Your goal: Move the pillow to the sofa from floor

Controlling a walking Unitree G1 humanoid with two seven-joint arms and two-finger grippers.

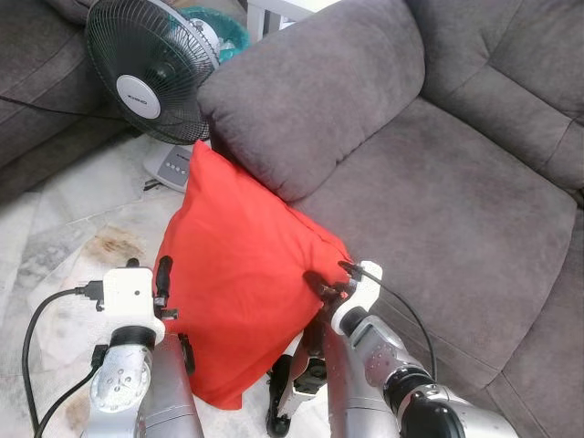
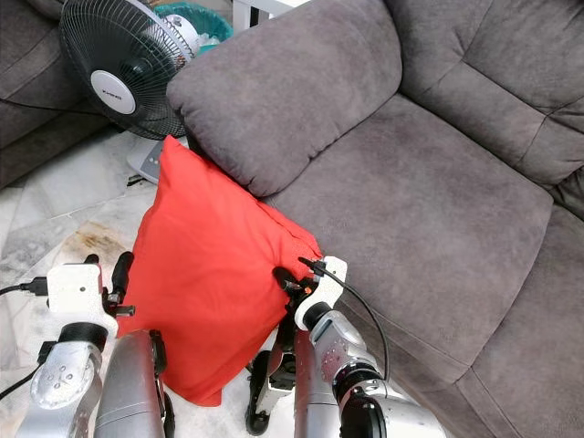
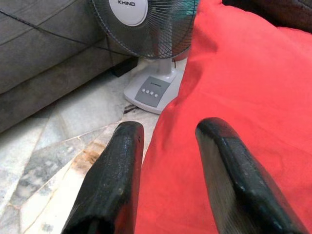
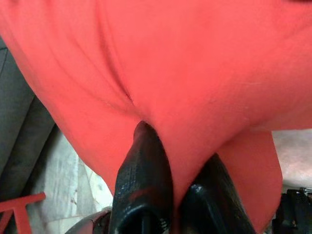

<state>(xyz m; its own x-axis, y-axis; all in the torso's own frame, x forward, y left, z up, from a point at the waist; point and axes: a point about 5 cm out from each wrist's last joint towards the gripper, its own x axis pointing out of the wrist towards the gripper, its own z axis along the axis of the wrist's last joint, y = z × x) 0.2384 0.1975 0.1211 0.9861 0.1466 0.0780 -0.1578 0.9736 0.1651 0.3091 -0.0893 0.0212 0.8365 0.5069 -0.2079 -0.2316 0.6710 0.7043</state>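
A red pillow [image 1: 237,292] stands on edge on the marble floor [image 1: 73,219], leaning against the front of the grey sofa [image 1: 438,210] below its padded armrest [image 1: 310,91]. My left gripper [image 3: 170,129] is open at the pillow's left edge, one finger in front of the red cloth [image 3: 243,73] and the other over the floor. My right gripper [image 4: 178,146] is shut on a fold of the pillow [image 4: 195,58] at its right edge, next to the sofa seat. In the left eye view the right wrist [image 1: 356,292] sits at that edge.
A black standing fan [image 1: 151,68] with a white base [image 3: 153,90] stands just behind the pillow's upper left corner. A second grey sofa [image 1: 36,91] runs along the left. A black cable [image 1: 32,338] loops by my left arm.
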